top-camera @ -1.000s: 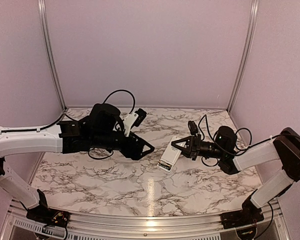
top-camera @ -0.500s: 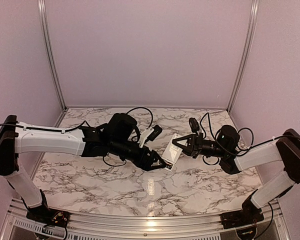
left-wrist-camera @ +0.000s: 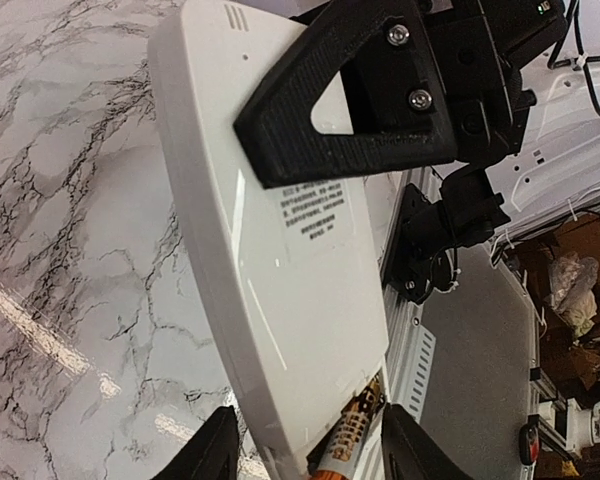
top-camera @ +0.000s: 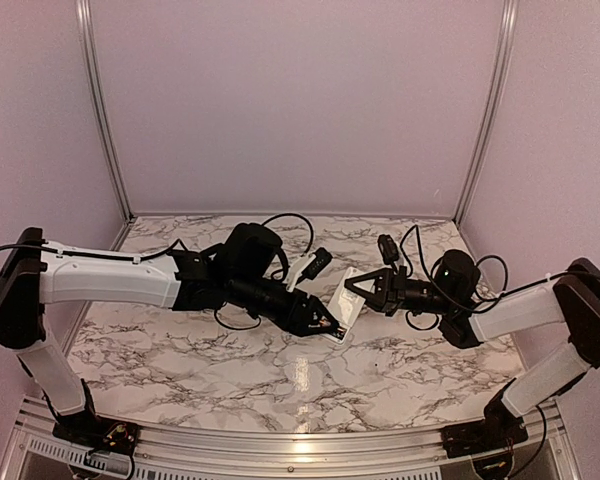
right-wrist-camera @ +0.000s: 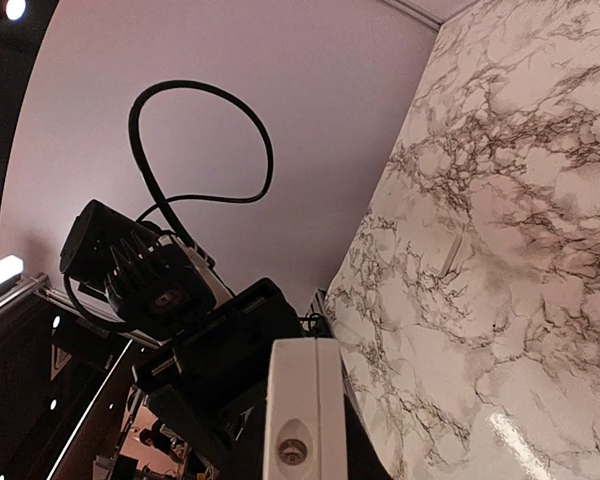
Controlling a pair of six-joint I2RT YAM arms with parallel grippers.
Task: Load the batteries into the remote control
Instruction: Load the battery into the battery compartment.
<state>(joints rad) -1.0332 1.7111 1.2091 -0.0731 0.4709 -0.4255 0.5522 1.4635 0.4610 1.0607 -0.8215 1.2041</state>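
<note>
The left claw (top-camera: 326, 326), pinching a battery (left-wrist-camera: 349, 438), had moved the last short way to the remote control (top-camera: 344, 306) clamped by the right claw (top-camera: 353, 290); insertion seemed next.

arms (top-camera: 100, 280): white links, black joints | cables (top-camera: 292, 222): black, looped | screws (left-wrist-camera: 398, 35): silver

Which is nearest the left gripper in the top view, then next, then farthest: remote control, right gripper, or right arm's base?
1. remote control, at the tips of the left gripper.
2. right gripper, just beyond, clamping it.
3. right arm's base, far right, near edge.
</note>
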